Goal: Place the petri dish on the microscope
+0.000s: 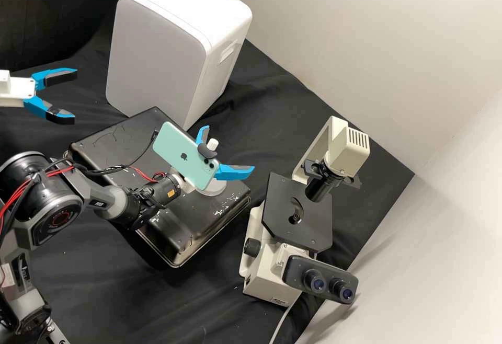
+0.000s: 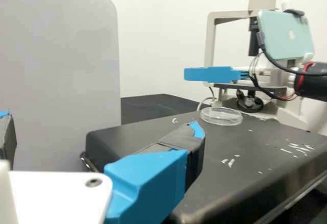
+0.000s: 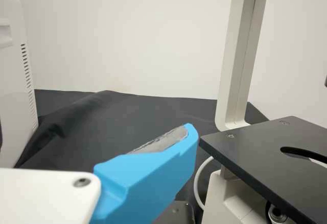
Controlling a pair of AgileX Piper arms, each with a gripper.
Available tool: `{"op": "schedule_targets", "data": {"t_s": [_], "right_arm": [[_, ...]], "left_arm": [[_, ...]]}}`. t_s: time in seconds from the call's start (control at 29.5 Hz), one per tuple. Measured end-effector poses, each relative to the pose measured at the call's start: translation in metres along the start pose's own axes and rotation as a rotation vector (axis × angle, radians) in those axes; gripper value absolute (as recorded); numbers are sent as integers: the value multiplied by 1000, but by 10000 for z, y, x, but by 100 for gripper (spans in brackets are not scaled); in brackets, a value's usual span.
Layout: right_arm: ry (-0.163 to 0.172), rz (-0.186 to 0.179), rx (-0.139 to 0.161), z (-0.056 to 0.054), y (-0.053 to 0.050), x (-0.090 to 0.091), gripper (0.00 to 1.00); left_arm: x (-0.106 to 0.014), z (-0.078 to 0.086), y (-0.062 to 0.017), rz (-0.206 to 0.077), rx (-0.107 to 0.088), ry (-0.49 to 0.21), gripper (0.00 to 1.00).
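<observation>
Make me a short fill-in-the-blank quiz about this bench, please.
1. The petri dish lies on a flat case whose colour is ____.
2. The right gripper hangs over that case with its fingers ____.
3. The bulky box behind the case is coloured ____.
4. The dish is not yet on the stage of the ____.
Missing words: black; open; white; microscope.
</observation>
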Motion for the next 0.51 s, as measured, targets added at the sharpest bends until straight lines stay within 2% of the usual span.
{"op": "schedule_targets", "data": {"t_s": [0.24,0.41,0.51], "right_arm": [[0,0,0,0,0,0,100],[0,0,0,0,0,0,100],[0,0,0,0,0,0,100]], "left_arm": [[-11,44,-23,0,-30,5,100],[-10,42,-22,4,-39,16,100],[-9,48,-23,4,-37,15,100]]}}
